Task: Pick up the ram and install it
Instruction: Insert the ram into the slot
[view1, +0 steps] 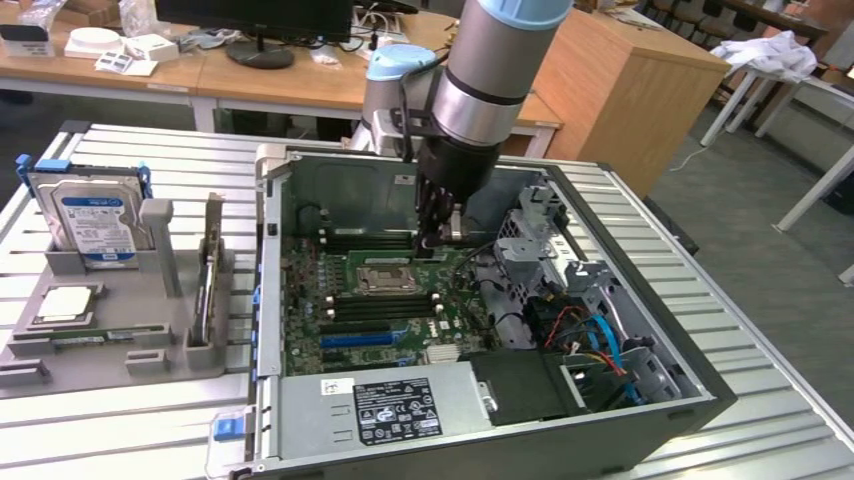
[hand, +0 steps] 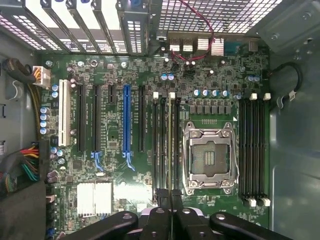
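hard drive (view1: 94, 215) racked at surface (view1: 134, 440) edge, exterior view's left | end effector (hand: 170, 194) inside case (view1: 587, 440), clamped shut on ram (hand: 170, 145), edge-on over black slots (hand: 156, 145) beside CPU socket (hand: 208, 157) | ram likely light, stiff, fragile: hold long edges mid-span

We see a robotics lab: robot arm (view1: 487, 90) over an opened computer case (view1: 694, 395), monitor (view1: 254, 12) on wooden tables (view1: 287, 88) behind.

An open computer case (view1: 694, 400) is laid on a slatted metal table (view1: 107, 440). A hard drive (view1: 94, 222) is stood upright in a grey holder (view1: 120, 335) beside it. A CPU socket (hand: 209, 157) and blue expansion slot (hand: 126, 117) are seen inside.
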